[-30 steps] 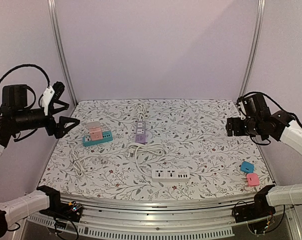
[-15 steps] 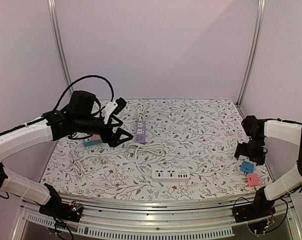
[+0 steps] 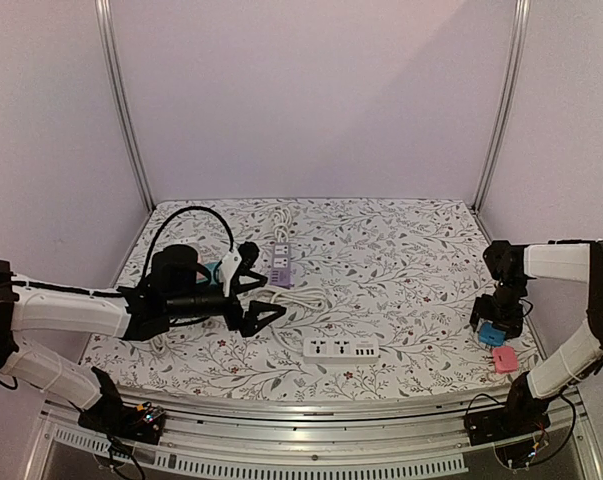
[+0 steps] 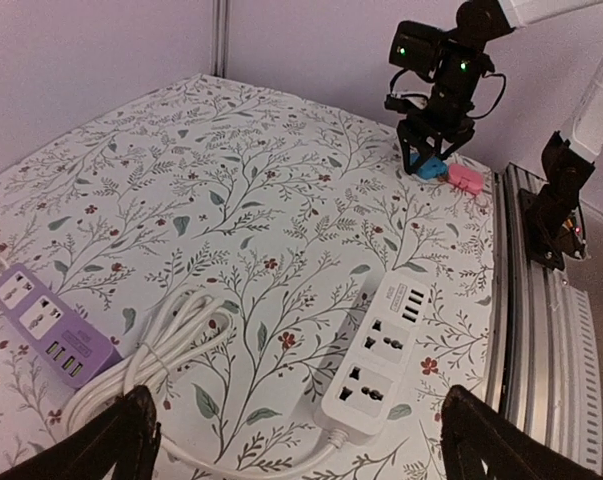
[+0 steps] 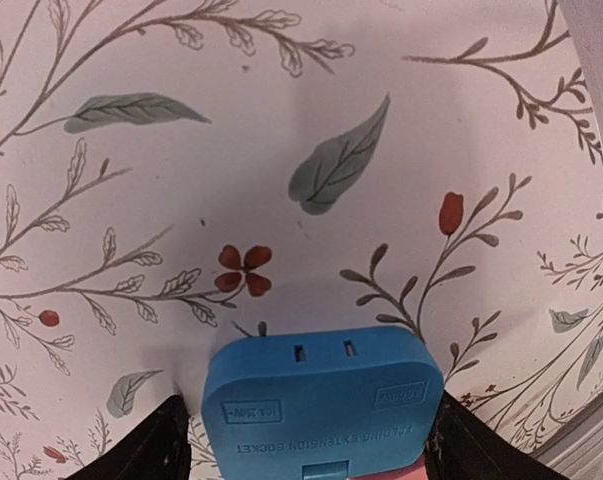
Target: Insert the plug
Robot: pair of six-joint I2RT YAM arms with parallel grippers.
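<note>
**Right pincer straddles blue plug, left hangs wide**

Top view: the left gripper (image 3: 258, 288) hovers spread wide and empty between the purple power strip (image 3: 279, 263) and the white power strip (image 3: 341, 349). The right gripper (image 3: 493, 322) is down over the blue plug (image 3: 493, 334), near the table (image 3: 411, 250) edge, beside a pink plug (image 3: 505, 359).

Left wrist: its 2 fingers stand far apart, holding nothing.

Right wrist: 2 fingers flank the blue plug's ends, and I cannot tell whether they pinch it.
</note>
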